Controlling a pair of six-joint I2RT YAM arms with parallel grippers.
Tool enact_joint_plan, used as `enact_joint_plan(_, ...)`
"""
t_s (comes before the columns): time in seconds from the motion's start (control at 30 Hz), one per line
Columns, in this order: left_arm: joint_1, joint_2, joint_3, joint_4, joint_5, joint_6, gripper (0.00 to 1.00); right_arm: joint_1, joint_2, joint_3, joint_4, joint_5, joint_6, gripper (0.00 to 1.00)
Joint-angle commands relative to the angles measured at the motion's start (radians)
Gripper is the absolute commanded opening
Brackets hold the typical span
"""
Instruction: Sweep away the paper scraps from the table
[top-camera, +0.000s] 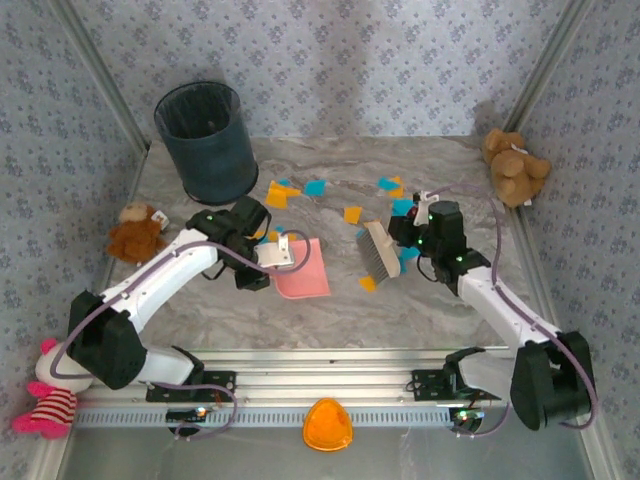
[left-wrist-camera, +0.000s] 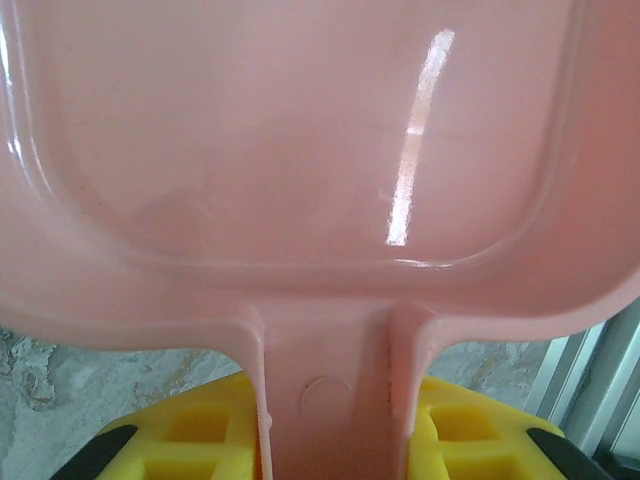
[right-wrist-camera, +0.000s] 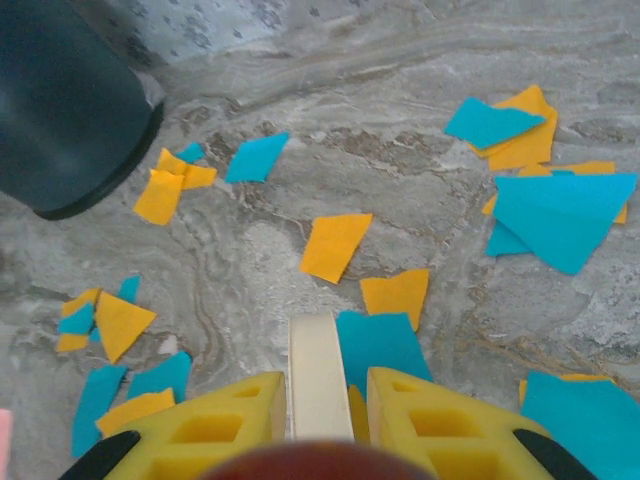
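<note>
Right gripper (top-camera: 405, 232) is closed on the brush (top-camera: 377, 250), its cream handle nipped between the yellow fingers (right-wrist-camera: 225, 420). The bristle head's long axis runs top to bottom, centre-right of the overhead frame. Scraps (top-camera: 352, 214) lie mainly above and left of the brush, a few just beside and below it. This arm is nearest most of them. Left of the brush, left gripper (top-camera: 262, 255) is clamped on the dustpan (top-camera: 303, 268) handle, with the pan lying centre frame. A stroke toward frame left looks the likely call. The table (top-camera: 330, 320) is veined marble, with a bin (top-camera: 207, 140) upper left and patterned walls (top-camera: 350, 60) around.
</note>
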Motion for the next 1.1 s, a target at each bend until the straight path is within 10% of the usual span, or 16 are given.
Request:
enact_joint_plan(0.0, -0.02, 0.032, 0.037, -0.05, 0.002, 0.008, 0.0, -0.011, -0.058, 0.04, -0.037, -0.063, 0.013, 0.0)
enact_joint_plan(1.07, -0.239, 0.558, 0.47, -0.306, -0.092, -0.224, 0.0, -0.014, -0.306, 0.05, -0.465, 0.57, -0.138, 0.0)
